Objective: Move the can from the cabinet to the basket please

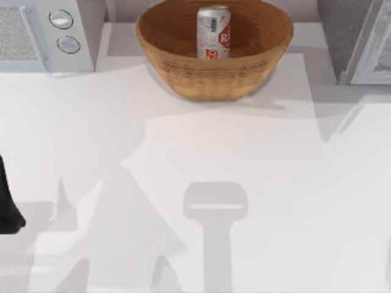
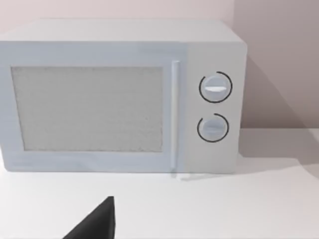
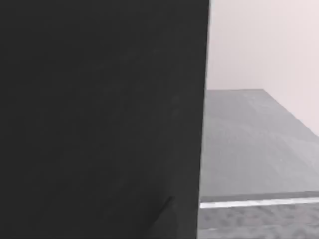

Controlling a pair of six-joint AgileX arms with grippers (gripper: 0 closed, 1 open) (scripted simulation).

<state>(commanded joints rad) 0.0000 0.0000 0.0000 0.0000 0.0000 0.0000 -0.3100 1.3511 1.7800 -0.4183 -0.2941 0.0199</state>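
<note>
In the basket (image 1: 183, 76), the can (image 1: 213, 32) upright, both arms' finger states impossible to tell

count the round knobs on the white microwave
2: upper knob and lower knob, stacked beside the door on the microwave, at the table's back left.

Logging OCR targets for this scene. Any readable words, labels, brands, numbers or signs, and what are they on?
"R": one large white letter, cut off, in the red round logo on the can, which stands upright in the basket.
Small grey print on the can: too small to read.
White appliance with two round knobs: no text or numbers.
Cabinet: no text.
</note>
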